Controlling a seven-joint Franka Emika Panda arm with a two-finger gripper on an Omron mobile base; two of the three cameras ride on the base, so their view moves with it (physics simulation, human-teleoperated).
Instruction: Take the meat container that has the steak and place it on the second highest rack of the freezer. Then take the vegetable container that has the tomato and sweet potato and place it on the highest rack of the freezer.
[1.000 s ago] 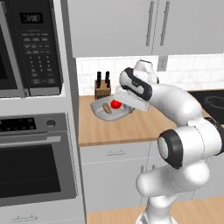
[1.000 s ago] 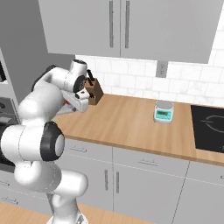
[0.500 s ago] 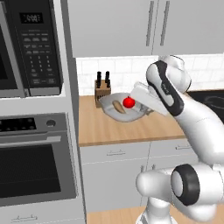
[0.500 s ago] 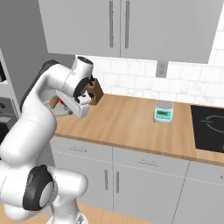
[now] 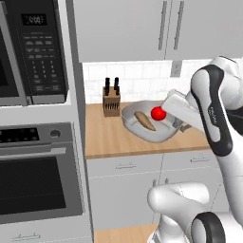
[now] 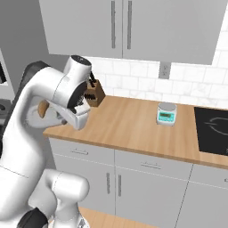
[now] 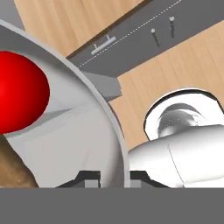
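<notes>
I've got the grey oval vegetable container [image 5: 142, 124] up in the air, above the wooden countertop [image 5: 114, 140] near its front edge, tilted a bit. Red round tomato [image 5: 158, 113] and brown sweet potato [image 5: 144, 120] both sit inside it, tomato on the side nearer the arm. In the hand view the two-finger gripper [image 7: 113, 176] is clamped on the container's rim, one dark tip each side of the grey wall, tomato big at upper left. Black-handled knife block [image 5: 112, 98] stands at the backsplash, behind the container. Right base view: arm's wrist blocks most of the container; small teal kitchen scale [image 6: 166, 113] sits further along the counter, well apart.
</notes>
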